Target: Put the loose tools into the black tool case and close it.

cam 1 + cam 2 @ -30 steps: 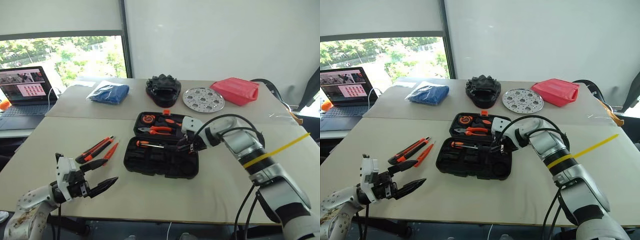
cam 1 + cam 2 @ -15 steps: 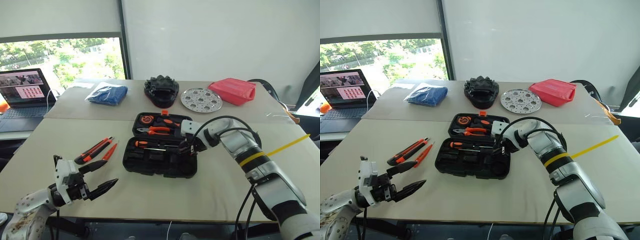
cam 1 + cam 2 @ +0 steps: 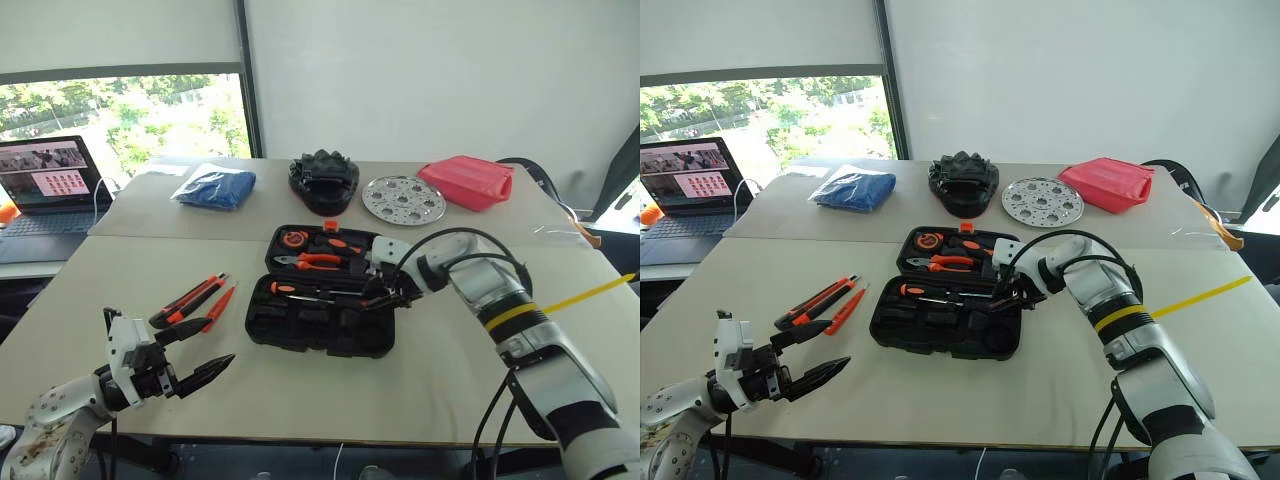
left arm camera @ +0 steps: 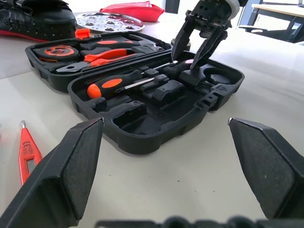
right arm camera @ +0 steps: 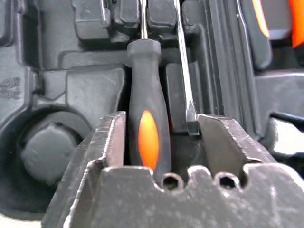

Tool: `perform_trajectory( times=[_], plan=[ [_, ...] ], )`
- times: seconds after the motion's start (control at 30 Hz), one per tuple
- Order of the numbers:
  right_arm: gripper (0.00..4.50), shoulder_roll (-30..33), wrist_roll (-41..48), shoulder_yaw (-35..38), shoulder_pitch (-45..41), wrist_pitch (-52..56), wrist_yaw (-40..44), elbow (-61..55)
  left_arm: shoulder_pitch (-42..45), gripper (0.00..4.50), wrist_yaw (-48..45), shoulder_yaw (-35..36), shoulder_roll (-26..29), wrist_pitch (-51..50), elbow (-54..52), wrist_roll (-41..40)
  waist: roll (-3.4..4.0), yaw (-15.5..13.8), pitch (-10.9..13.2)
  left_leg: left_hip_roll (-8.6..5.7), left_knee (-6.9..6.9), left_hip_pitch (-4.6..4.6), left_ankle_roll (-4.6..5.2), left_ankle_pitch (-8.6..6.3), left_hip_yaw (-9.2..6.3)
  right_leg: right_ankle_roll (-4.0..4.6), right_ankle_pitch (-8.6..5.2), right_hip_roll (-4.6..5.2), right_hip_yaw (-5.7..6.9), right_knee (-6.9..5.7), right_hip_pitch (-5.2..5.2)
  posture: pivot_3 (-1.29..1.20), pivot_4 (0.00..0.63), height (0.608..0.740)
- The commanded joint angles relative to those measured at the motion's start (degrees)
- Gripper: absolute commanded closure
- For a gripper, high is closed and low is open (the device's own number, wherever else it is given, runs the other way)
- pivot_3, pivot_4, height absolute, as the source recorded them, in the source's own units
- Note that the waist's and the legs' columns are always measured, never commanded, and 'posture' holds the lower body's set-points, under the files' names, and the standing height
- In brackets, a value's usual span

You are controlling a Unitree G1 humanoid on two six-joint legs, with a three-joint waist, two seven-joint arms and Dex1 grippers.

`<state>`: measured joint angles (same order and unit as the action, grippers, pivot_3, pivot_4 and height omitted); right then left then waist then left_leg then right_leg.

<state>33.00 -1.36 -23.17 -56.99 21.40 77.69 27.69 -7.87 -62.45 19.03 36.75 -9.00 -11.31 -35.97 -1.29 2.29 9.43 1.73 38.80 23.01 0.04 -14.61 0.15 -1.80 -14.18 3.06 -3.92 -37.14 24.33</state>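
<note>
Presently the black tool case is lying open at the centre of the head views, lid half to the rear, on the table. The right gripper is standing over the case's right end, its jaws apart; in the right wrist view the black-and-orange handle of a screwdriver is sitting in its recess between the two fingers, seemingly no longer clamped. A second screwdriver is already lying in the near tray, handle toward frame left.

By my judgement, the step in hand is releasing the seated screwdriver. The next move is calling for a clean lift clear of the case.

The utility knife and the slim orange tool are lying loose on the table, left of the case. The left gripper, jaws fully apart and holding nothing, is hovering at lower left, near them.
</note>
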Motion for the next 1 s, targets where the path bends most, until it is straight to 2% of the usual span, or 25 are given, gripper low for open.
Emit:
perform_trajectory(
  times=[0.03,0.13,0.2,0.4,0.43,0.77,0.9,1.0],
  plan=[
    [1.77,1.6,3.1,3.7,0.1,0.5,2.3,-5.5,0.0,0.0,-0.1,1.4,0.7,0.8,-0.7,-0.2,0.0,0.1,0.0,0.0,0.01,-0.01,0.0,0.0,-0.01,0.0,0.0,0.0,0.0,0.0,0.0,0.0,0.15,0.74],
    [1.77,1.0,3.8,4.2,0.7,0.8,1.7,-6.9,0.5,0.0,-0.1,1.2,0.8,0.8,-0.2,0.0,0.0,0.3,0.0,0.02,0.02,-0.08,0.0,0.0,-0.02,0.0,0.0,0.01,-0.01,-0.01,-0.06,0.0,0.15,0.74],
    [2.28,-0.5,3.4,3.8,1.1,0.3,0.1,-6.3,1.0,0.0,-0.1,0.8,0.8,0.8,0.1,0.2,-0.01,0.3,0.0,0.02,0.03,-0.11,0.0,0.0,-0.01,0.01,0.01,-0.01,-0.01,-0.03,-0.07,0.0,0.15,0.74],
    [4.28,-3.2,-0.4,1.2,1.7,-4.4,-3.0,-1.8,2.1,0.0,-0.3,0.7,1.0,0.7,0.9,0.5,0.0,0.2,0.0,-0.01,0.04,-0.11,-0.01,0.01,0.01,0.05,0.03,-0.04,-0.01,-0.05,-0.05,0.0,0.15,0.74],
    [4.47,-3.5,-0.9,1.0,1.7,-4.8,-3.3,-1.0,2.0,0.0,-0.3,0.8,1.1,0.7,0.9,0.5,0.0,0.2,0.0,0.0,0.04,-0.1,-0.01,0.01,0.02,0.05,0.03,-0.03,-0.01,-0.04,-0.05,0.0,0.15,0.74],
    [4.47,-6.2,-3.2,0.3,1.5,-6.1,-4.8,3.6,0.4,0.0,1.0,1.6,1.0,0.3,-0.5,0.6,-0.01,0.3,0.0,0.04,0.04,-0.29,-0.03,0.02,0.01,0.11,0.07,-0.06,-0.01,-0.06,-0.18,0.0,0.15,0.74],
    [4.47,-7.1,4.9,7.3,3.7,-6.4,-3.7,-2.9,-1.8,0.0,1.9,3.2,0.9,0.9,-0.8,0.7,-0.01,0.4,0.0,0.07,0.04,-0.3,-0.05,0.03,0.02,0.14,0.1,-0.1,-0.01,-0.07,-0.17,0.0,0.15,0.74],
    [4.47,-4.8,13.5,13.9,9.5,-6.1,-0.5,-12.5,-4.9,0.0,2.7,6.6,0.7,1.8,0.4,0.6,-0.01,0.2,0.0,0.12,-0.03,-0.16,-0.05,0.03,-0.03,0.15,0.1,-0.14,-0.01,-0.05,-0.03,0.0,0.15,0.74]
  ],
)
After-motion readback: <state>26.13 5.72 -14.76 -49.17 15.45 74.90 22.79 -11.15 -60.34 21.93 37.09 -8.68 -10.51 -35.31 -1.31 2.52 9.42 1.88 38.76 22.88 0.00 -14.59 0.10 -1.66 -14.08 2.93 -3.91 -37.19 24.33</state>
